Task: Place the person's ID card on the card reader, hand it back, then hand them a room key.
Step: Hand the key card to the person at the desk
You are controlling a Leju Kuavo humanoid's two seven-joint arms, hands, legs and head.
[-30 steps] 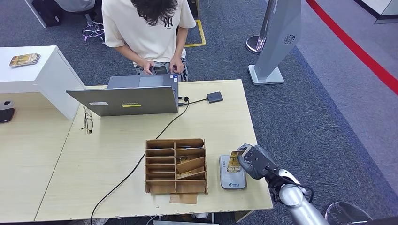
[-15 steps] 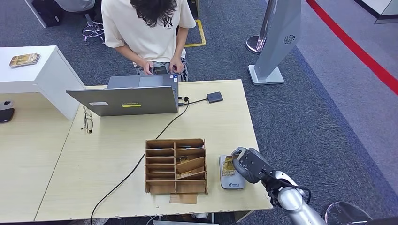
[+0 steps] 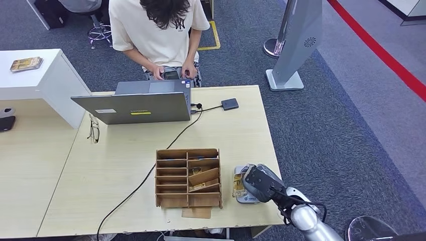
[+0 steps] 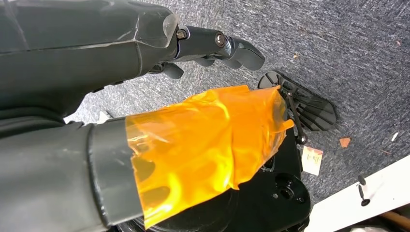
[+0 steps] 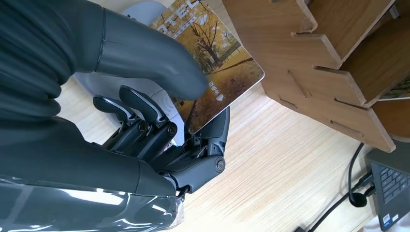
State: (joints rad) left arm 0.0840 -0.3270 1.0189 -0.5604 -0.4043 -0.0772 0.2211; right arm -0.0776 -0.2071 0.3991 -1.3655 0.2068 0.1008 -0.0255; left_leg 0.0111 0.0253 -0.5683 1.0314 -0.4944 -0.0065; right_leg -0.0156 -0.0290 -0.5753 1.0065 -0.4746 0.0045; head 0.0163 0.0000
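My right hand (image 3: 259, 184) is low over the grey card reader (image 3: 247, 198) at the table's front right. It pinches a card with an autumn-tree picture (image 5: 212, 77) between thumb and fingers (image 5: 145, 121). The card (image 3: 237, 185) is held over the reader's left part, beside the wooden key rack (image 3: 188, 177). The rack holds similar cards in its slots (image 3: 202, 179). The person (image 3: 160, 35) sits behind the laptop, looking down at a phone. My left hand (image 4: 145, 116) hangs by the floor with its fingers (image 4: 227, 48) loosely stretched and nothing in them.
An open laptop (image 3: 135, 104) stands at the table's far side, its cable running past the rack. A small black box (image 3: 230, 104) lies at the far right, glasses (image 3: 94, 130) at the left. A white cabinet (image 3: 37, 80) adjoins on the left.
My right hand has moved leftward with the card, staying low over the reader, nearer the rack. The person has not moved.
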